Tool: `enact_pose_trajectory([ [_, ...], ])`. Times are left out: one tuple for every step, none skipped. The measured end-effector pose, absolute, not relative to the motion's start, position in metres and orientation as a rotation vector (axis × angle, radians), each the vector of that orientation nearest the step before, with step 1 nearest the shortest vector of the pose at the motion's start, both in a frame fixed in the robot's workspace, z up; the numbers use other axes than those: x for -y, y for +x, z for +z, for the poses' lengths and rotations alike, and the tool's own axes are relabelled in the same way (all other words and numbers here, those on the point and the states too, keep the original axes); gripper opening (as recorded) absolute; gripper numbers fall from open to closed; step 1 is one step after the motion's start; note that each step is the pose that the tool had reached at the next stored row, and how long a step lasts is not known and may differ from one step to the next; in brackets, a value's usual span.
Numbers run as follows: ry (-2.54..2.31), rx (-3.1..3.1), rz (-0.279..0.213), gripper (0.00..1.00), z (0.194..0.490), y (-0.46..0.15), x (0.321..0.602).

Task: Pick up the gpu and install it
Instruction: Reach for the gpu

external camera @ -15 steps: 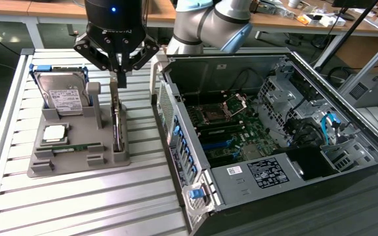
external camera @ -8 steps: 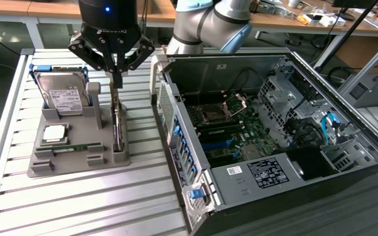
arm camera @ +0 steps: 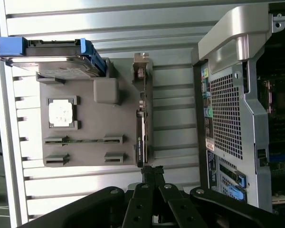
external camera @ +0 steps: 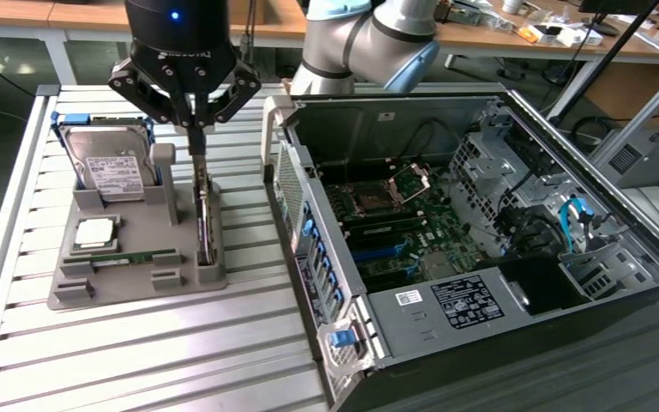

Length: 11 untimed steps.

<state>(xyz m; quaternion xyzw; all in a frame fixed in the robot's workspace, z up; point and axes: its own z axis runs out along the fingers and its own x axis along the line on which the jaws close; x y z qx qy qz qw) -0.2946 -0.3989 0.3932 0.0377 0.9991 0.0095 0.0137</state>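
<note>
Item count: one gpu (external camera: 205,225), one hard drive (external camera: 117,168), one processor chip (external camera: 95,232), one green memory stick (external camera: 135,257), one grey fixture tray (external camera: 135,290), one open computer case (external camera: 458,302), one robot hand (external camera: 196,127), one slatted table (external camera: 135,360)

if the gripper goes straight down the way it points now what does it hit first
Most likely the gpu, standing on edge in the gray holder. The gripper points down, jaws shut, over one end of the card. Depth is unclear, so it might slip past the edge onto the holder.
</note>
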Motion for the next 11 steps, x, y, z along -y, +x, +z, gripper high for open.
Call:
enact_pose_trajectory([
  [0.117, -3.112, 0.030, 0.11, 0.3932, -0.2954, 0.3990],
  [0.117, -3.112, 0.030, 0.11, 0.3932, -0.2961, 0.3989],
  [0.117, -3.112, 0.030, 0.11, 0.3932, -0.2970, 0.3990],
  [0.117, -3.112, 0.030, 0.11, 0.3932, -0.2978, 0.3990],
  [0.117, -3.112, 0.030, 0.11, 0.3932, -0.2986, 0.3990],
  [0.117, -3.112, 0.030, 0.11, 0.3932, -0.2994, 0.3990],
  [0.117, -3.112, 0.030, 0.11, 0.3932, -0.2999, 0.3990],
  [0.117, -3.112, 0.030, 0.11, 0.3932, -0.3003, 0.3990],
  [0.117, -3.112, 0.030, 0.11, 0.3932, -0.3003, 0.3990],
  [0.117, -3.112, 0.030, 0.11, 0.3932, -0.3005, 0.3990],
  [0.117, -3.112, 0.030, 0.11, 0.3932, -0.3005, 0.3989],
])
